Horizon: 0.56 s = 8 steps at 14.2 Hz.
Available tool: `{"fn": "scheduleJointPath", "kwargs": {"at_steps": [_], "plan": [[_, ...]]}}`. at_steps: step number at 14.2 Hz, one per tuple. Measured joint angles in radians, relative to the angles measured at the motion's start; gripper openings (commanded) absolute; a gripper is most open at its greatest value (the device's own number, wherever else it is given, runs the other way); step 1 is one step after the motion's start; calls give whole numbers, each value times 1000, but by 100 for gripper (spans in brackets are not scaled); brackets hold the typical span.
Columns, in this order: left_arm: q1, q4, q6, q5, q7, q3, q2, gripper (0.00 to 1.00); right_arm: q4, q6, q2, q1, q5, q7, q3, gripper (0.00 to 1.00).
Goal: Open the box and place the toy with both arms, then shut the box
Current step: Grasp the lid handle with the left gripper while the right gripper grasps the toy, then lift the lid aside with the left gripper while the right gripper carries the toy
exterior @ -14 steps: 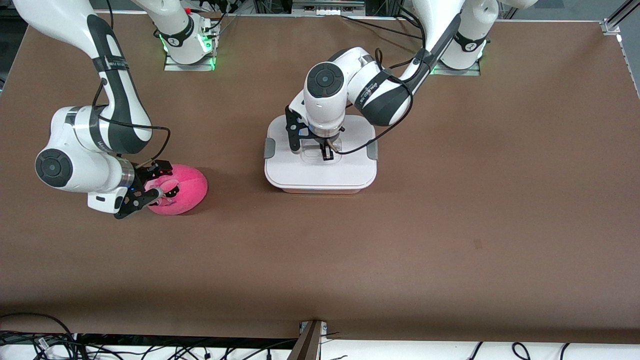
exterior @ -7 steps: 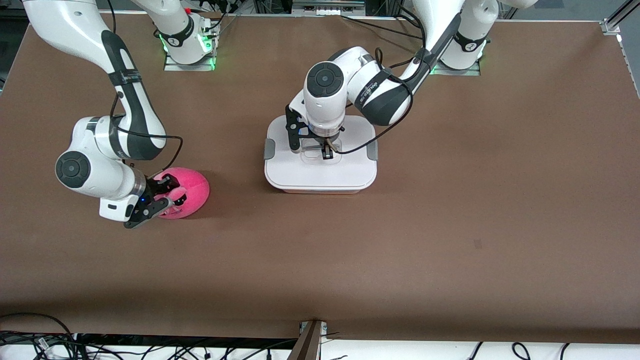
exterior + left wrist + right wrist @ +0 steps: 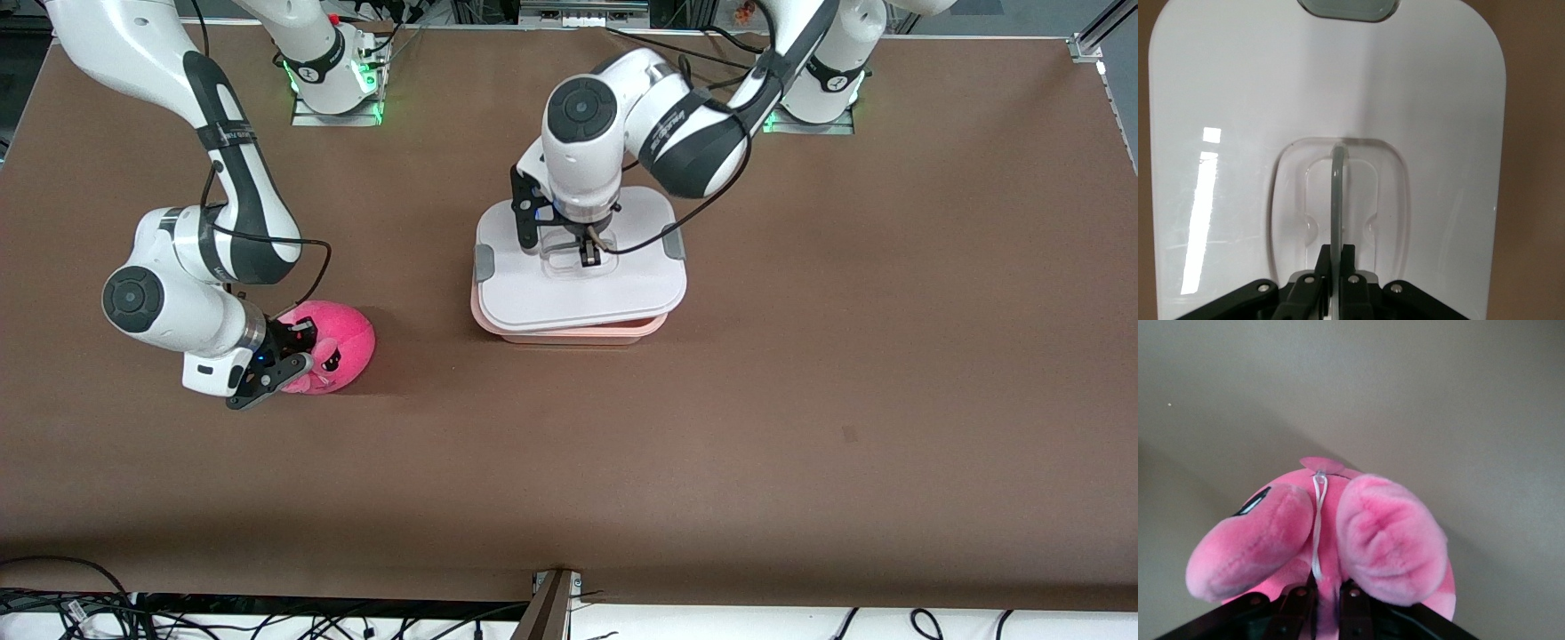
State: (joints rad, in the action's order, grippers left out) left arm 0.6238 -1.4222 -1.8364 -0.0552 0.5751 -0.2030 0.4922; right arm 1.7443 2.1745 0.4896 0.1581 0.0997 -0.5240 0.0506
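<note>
Toy (image 3: 333, 347) in right gripper (image 3: 289, 366) — lid (image 3: 578, 276) in left gripper (image 3: 587, 258)

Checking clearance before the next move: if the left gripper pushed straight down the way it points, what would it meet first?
The left gripper is shut on the clear recessed handle of the flat white lid; straight down it would likely press that lid onto the translucent pinkish plastic tub.

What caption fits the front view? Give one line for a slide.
Left claw shut on the lid handle, lid raised askew over the box; right claw shut on the toy.
</note>
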Motion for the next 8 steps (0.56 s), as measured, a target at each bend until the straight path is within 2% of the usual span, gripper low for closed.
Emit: {"fn": "scheduleJointPath", "kwargs": {"at_steps": [2,5,8], "plan": [[-7,8,73,21,-1,2,-48,0,-20,-18,-2,0,4,0,0,0],[-38,40,236,28,-1,5,-103,0,-110,-180,-26,1,4,-6,-16,0],[-102,53,352,32,7,6,-139,0,-200,-351,-77,3,5,-11,-90,0]]}}
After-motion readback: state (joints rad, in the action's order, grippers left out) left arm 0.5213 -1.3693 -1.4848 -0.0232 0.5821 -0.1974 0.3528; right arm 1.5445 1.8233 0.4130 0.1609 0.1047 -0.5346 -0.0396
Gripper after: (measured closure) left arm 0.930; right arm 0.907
